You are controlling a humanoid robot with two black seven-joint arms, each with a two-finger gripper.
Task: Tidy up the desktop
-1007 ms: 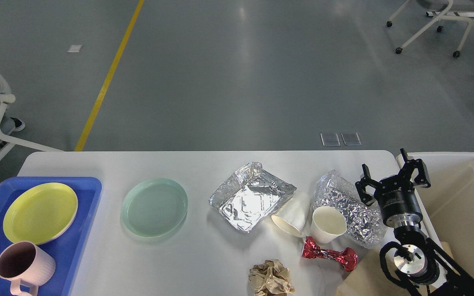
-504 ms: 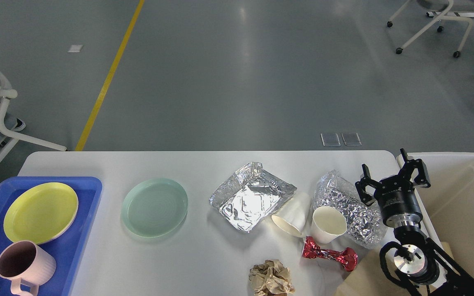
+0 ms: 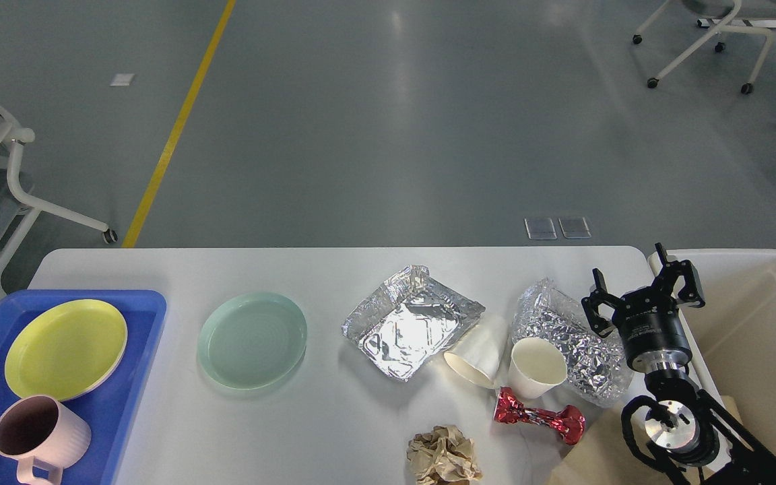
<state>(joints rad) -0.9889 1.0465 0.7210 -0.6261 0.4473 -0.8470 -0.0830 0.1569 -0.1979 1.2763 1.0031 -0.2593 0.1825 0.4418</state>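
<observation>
The desktop [image 3: 334, 276] fills the lower half of the frame, its near edge cut off by the bottom of the picture and its right end partly covered by the right arm. At the lower right, a cream bin [image 3: 758, 323] stands just beside the desktop's right end; its far side runs out of the frame. At the lower left, a blue tray [image 3: 149, 316] lies on the desktop, cropped by the left and bottom edges. A yellow plate [image 3: 65, 347] lies in it, and a pink mug [image 3: 41, 438] stands in it nearer the bottom edge, its handle partly cut off.

A green plate [image 3: 253, 339] lies on the bare surface just right of the tray. Right of centre is an open foil tray [image 3: 411, 320], and farther right a crumpled foil lump [image 3: 563, 323], partly hidden behind a paper cup [image 3: 536, 367] standing upright. A second paper cup [image 3: 479, 350] lies on its side between the foil tray and the upright cup. Below them lies a red foil wrapper [image 3: 539, 417], and a brown paper ball [image 3: 443, 457] is clipped by the bottom edge.

The right gripper [image 3: 642, 289] hangs over the desktop's right end beside the bin, fingers spread wide, holding nothing. The left gripper does not show.
</observation>
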